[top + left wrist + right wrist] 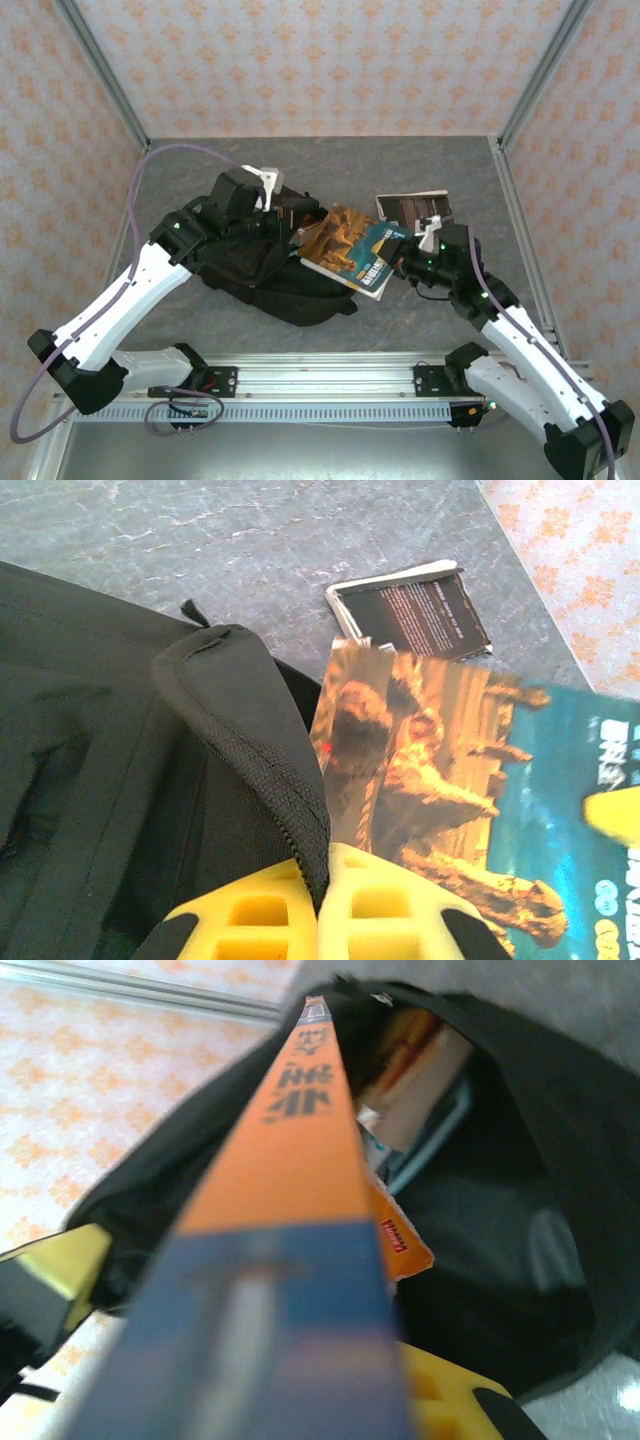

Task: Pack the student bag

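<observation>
1. The student bag [262, 270] is lying on its side on the bench [420, 310], left of centre, with its mouth gaping toward the right arm.
2. The left fingers [385, 905] are clenching the bag's zippered rim [290, 790] and lifting that flap, so the mouth is standing open.
3. The right fingers [445, 1395] are grasping a colourful book [350, 250] by its near end. Its far corner is reaching the mouth, where other items are showing inside.
4. A second book [412, 207] is lying flat on the bench just beyond the first, apart from the bag.
5. The bag is looking soft and floppy, so any unheld part is probably going to sag and narrow the opening. The stitched rim beside the zipper seems the firmest place to hold, since thin cloth elsewhere would likely bunch or slip.
6. With contents inside, the bag is likely getting heavier, and sliding it on the bench seems safer than lifting it by one edge.
7. The held book appears stiff and glossy, so it may be prone to slipping, and its corner could be catching on the zipper teeth.
</observation>
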Robot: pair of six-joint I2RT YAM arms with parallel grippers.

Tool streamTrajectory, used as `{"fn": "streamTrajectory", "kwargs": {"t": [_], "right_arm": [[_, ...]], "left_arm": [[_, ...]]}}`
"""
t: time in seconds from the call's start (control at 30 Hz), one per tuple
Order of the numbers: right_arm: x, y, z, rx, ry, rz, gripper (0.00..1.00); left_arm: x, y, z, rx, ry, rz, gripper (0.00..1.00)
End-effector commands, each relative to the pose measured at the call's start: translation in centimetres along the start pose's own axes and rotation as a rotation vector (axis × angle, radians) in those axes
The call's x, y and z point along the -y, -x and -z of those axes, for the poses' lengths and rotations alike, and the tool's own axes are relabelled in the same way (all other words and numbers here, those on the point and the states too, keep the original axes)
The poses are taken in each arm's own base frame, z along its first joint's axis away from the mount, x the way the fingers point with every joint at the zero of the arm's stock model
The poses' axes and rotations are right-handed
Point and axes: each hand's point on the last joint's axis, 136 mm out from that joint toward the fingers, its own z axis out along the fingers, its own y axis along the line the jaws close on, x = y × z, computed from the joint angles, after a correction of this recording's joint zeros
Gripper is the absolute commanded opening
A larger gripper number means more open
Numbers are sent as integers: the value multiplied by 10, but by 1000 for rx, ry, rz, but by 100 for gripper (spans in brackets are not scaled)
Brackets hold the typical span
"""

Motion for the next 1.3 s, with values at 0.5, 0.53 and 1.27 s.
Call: {"fn": "streamTrajectory", "kwargs": {"t": [0.5, 0.53, 1.27], "right_arm": [[-54, -14, -35, -95, 243, -19, 0], [-58, -13, -37, -89, 252, -16, 0], [-42, 0, -239, -74, 165, -74, 0]], "left_arm": [[25, 55, 16, 131, -71, 11, 0], [26, 55, 17, 131, -77, 12, 0], [37, 63, 17, 137, -120, -13, 0]]}}
